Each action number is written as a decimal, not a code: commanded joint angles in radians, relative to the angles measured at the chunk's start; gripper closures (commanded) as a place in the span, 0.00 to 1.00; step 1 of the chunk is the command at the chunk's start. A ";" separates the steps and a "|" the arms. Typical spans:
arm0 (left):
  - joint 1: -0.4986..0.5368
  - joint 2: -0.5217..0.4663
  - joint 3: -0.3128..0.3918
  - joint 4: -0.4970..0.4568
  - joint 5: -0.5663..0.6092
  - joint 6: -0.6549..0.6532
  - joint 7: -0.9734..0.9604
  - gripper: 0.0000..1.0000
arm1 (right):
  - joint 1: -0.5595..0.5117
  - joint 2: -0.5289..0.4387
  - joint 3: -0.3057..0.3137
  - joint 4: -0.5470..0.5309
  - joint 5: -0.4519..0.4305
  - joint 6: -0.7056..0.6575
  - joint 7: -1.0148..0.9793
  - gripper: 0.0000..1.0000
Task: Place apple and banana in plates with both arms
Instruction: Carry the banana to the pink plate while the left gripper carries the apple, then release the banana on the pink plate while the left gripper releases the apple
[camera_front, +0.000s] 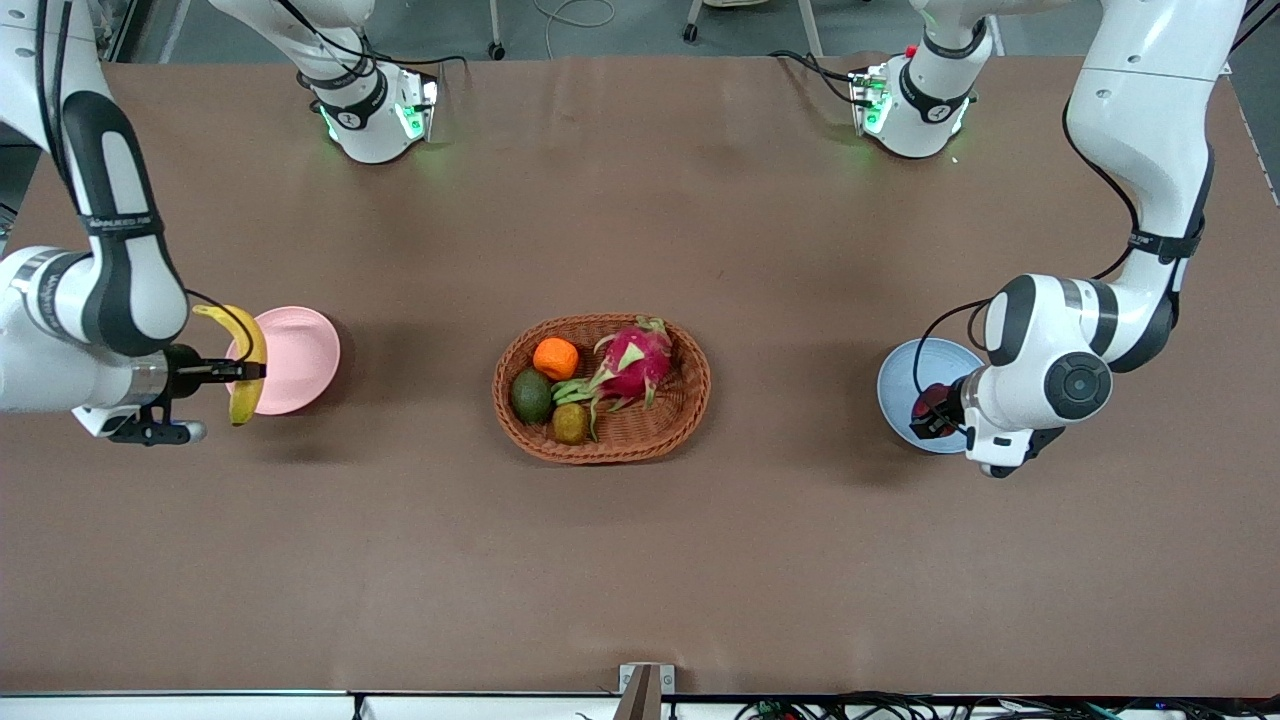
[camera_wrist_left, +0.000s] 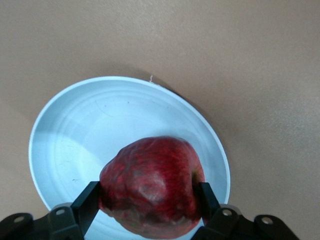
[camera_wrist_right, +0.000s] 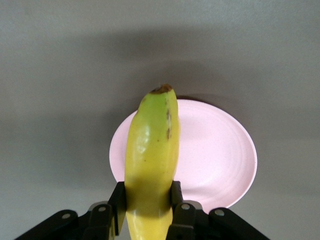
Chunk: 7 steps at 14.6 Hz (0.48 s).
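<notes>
My left gripper (camera_front: 935, 408) is shut on the dark-red apple (camera_front: 932, 400) and holds it over the light blue plate (camera_front: 915, 372) at the left arm's end of the table. In the left wrist view the apple (camera_wrist_left: 152, 187) sits between the two black fingers (camera_wrist_left: 87, 206) above the blue plate (camera_wrist_left: 90, 125). My right gripper (camera_front: 245, 371) is shut on the yellow banana (camera_front: 243, 362) and holds it over the edge of the pale pink plate (camera_front: 297, 358) at the right arm's end. The right wrist view shows the banana (camera_wrist_right: 152, 160) gripped, with the pink plate (camera_wrist_right: 215, 155) under it.
An oval wicker basket (camera_front: 690, 400) stands mid-table, between the two plates. It holds an orange (camera_front: 555, 358), a pink dragon fruit (camera_front: 633, 366), a green avocado (camera_front: 532, 395) and a brownish fruit (camera_front: 571, 423).
</notes>
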 joint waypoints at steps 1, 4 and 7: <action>0.002 -0.015 -0.007 -0.013 0.018 0.011 0.000 0.09 | 0.003 -0.123 0.013 -0.236 -0.024 0.187 -0.010 0.77; 0.000 -0.034 -0.007 -0.020 0.018 0.002 0.001 0.00 | -0.002 -0.114 0.013 -0.290 -0.027 0.269 -0.024 0.75; -0.001 -0.135 -0.008 -0.007 0.018 -0.049 0.009 0.00 | -0.008 -0.106 0.013 -0.319 -0.027 0.333 -0.019 0.34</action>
